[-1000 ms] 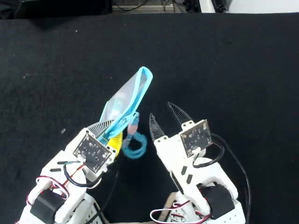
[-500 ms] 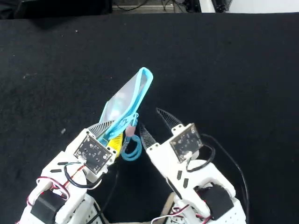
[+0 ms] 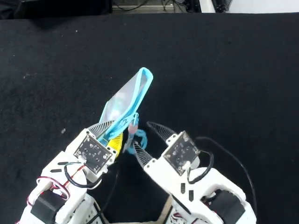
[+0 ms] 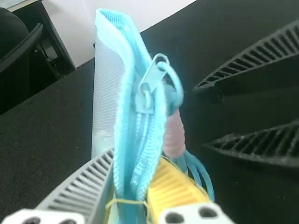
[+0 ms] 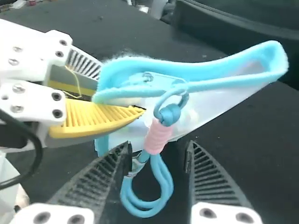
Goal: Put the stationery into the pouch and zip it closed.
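Item: light-blue pouch (image 3: 124, 99) with a translucent side panel, held off the black bench (image 3: 224, 70) at centre-left of the high view. It slants from lower left up to its free end just left of centre; contents cannot be made out. Holder: left end effector (image 3: 114, 130), lower left of the high view, one grey finger (image 4: 79, 191) and one yellow finger (image 4: 175, 189), clamped on the pouch's lower end across the zip edge. Fitting: metal zip slider (image 4: 148, 84) on the blue zip band, a short way up from the clamped end; how much of the zip is closed cannot be told. Attachment: blue pull cord (image 5: 156, 186) tied to the slider's ring, bound with a pink wrap (image 5: 159, 134), with its loop hanging below. Second unit: right end effector (image 3: 141, 133), lower centre of the high view, just right of the left one. Its black ribbed fingers (image 5: 105, 172) are spread apart, one on each side of the hanging cord beside the pink wrap. Whether either finger touches the cord cannot be told.
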### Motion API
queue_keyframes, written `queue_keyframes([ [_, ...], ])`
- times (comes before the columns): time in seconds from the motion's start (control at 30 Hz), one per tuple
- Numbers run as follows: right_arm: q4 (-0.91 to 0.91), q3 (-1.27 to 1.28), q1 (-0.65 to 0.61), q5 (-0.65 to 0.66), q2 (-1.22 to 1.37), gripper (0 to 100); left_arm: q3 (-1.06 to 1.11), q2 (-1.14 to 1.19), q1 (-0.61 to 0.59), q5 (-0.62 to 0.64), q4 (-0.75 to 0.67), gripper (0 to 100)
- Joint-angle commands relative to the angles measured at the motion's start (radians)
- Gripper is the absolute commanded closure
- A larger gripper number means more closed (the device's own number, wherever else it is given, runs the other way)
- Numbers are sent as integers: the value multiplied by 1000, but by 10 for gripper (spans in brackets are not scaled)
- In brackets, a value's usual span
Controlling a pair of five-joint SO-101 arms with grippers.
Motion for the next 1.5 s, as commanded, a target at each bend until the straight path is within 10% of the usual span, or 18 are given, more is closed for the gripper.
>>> queue_keyframes([
  [0.0,-25,-15,-21,-3,7,815,62,12,-10,12,12,970],
  [1.47,-592,375,81,-87,-240,818,64,12,-7,12,12,970],
])
